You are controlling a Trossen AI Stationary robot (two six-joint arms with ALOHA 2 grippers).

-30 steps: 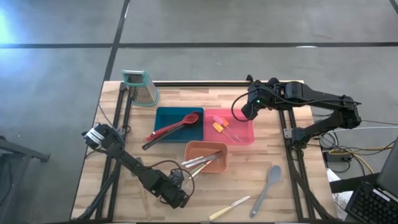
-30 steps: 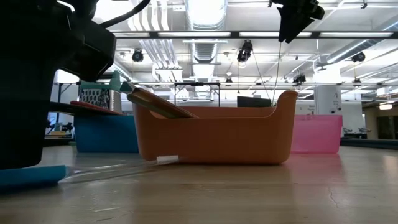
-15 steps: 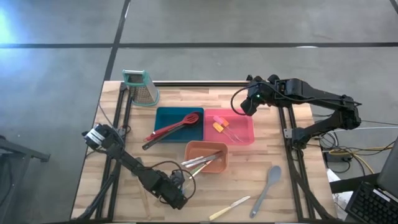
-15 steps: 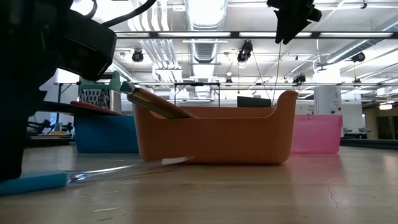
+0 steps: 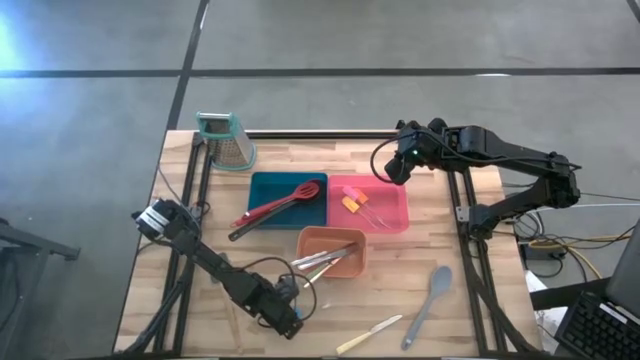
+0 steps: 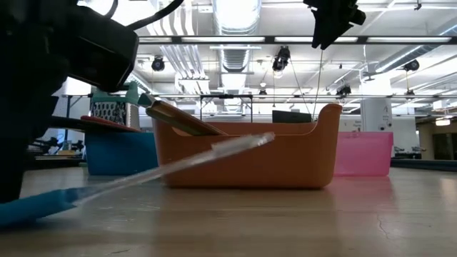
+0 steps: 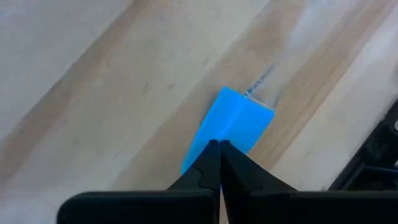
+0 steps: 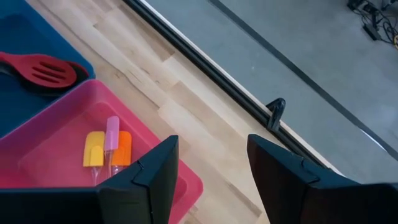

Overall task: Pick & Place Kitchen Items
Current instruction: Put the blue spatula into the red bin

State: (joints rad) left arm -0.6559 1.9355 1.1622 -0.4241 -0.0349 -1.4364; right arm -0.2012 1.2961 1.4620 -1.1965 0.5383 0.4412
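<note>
**Friend:** What have you got in your left gripper [image 7: 219,144]?

**Me:** A small spatula with a blue head and a clear handle [image 7: 229,127]. My two fingers are pinched tight on the blue head. It is down at the front of the table [image 5: 200,225], just in front of the orange tray [image 6: 246,153]. In the low view the clear handle slopes up toward that tray while the blue head sits low by the wood.

**Friend:** Is it heavy?

**Me:** I think it is light and thin. It looks stiff, so it should not bend. The handle looks smooth, so it might slip or swing if I grab it only at the tip. Holding it nearer the middle of the handle would be steadier, I think.

**Friend:** And your other arm?

**Me:** My right gripper [image 5: 398,168] hangs up high near the back of the pink tray [image 5: 395,215]. Its fingers are spread apart and hold nothing.

**Friend:** What is left on the table?

**Me:** A grey spoon [image 5: 428,303] and a yellow-handled knife [image 5: 368,334], lying apart near the front edge.
</note>
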